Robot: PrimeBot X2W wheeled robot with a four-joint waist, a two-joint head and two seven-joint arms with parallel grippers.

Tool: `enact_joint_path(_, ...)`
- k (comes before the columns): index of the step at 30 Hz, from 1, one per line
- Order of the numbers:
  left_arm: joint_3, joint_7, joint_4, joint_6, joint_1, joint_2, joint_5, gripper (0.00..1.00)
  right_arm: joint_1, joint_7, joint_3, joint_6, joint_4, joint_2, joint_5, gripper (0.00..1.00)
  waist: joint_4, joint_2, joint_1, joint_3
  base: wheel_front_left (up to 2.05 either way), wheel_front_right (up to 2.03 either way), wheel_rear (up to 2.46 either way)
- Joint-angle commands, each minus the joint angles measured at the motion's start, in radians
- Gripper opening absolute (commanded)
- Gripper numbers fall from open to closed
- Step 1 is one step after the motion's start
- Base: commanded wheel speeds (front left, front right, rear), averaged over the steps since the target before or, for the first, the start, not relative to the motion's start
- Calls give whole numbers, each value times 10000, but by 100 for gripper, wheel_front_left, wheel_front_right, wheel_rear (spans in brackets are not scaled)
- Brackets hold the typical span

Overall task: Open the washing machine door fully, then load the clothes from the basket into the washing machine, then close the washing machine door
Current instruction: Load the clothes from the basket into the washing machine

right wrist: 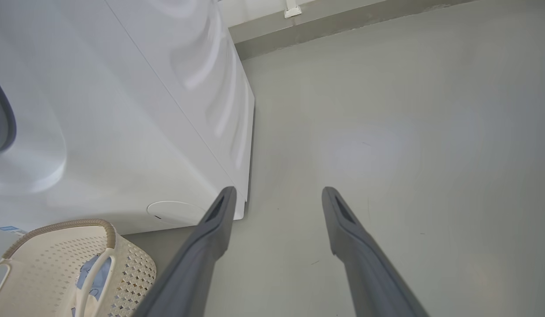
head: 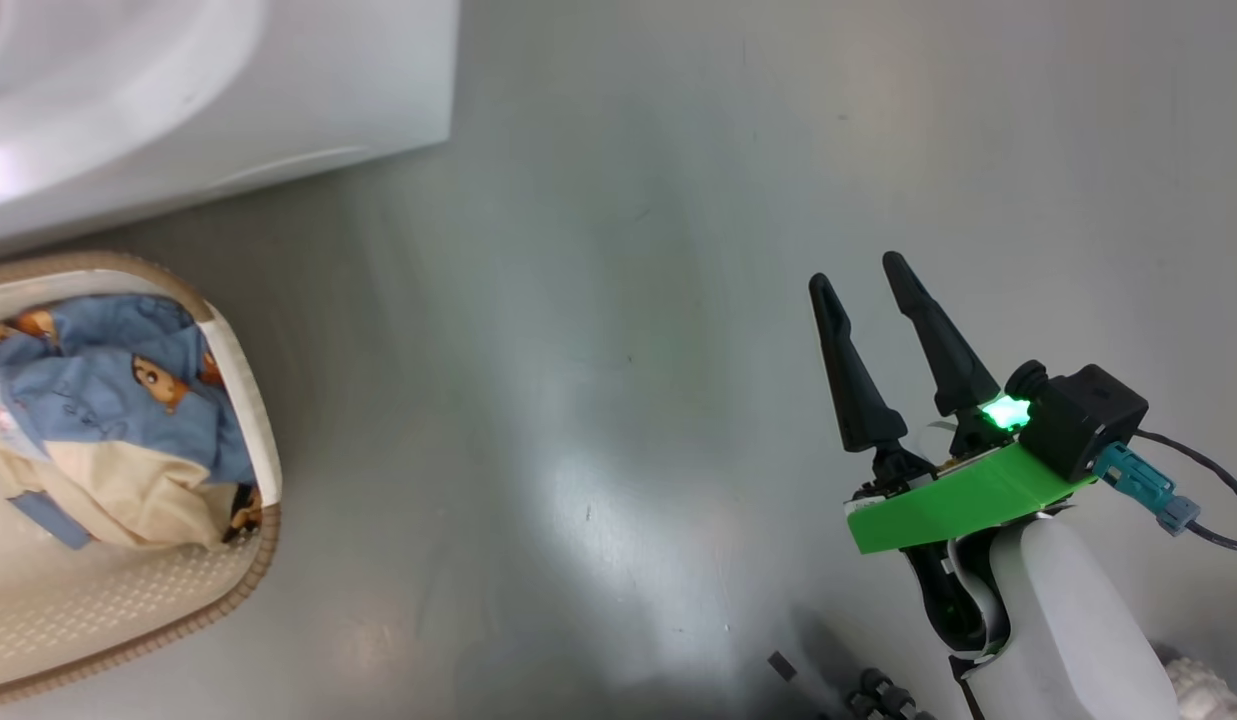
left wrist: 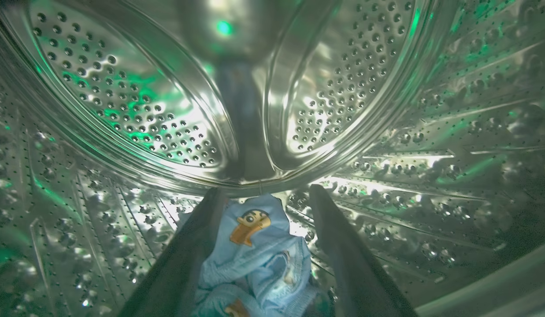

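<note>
Inside the drum (left wrist: 122, 110), left gripper (left wrist: 267, 191) gapes wide, clothes (left wrist: 254, 255) loose between its fingers (left wrist: 184, 264): loading underway. Next, back to the basket (head: 268, 450) for more.

The big white washing machine (right wrist: 122, 132) had a smooth, glossy casing; its perforated steel drum (left wrist: 122, 110) shone mirror-bright. The light blue printed clothes (left wrist: 259, 259) were soft, crumpled cloth. The cream perforated plastic basket (head: 128, 600) looked matt, with a brown woven-look rim. The grey floor (head: 618, 400) was smooth and faintly sheened.
</note>
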Motion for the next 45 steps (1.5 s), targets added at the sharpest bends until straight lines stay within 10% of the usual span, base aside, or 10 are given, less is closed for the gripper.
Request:
enact_joint_path(1,180,-146,-275,112,334,442,-51,100,292,-48,118,27,-139,-4,-58,100,169,0,0,-306,0,0,0)
enact_joint_path(24,1944,-662,-3365,897,5241,-1247,639,100,889,-48,-234,27,323,-4,-675,100,851,0,0,-2293,0,0,0)
enact_joint_path(45,4912,-664,-5944,106,10367,-4097,3442,100,1621,-48,-337,27,652,-4,-1098,100,816,0,0,-4306,0,0,0)
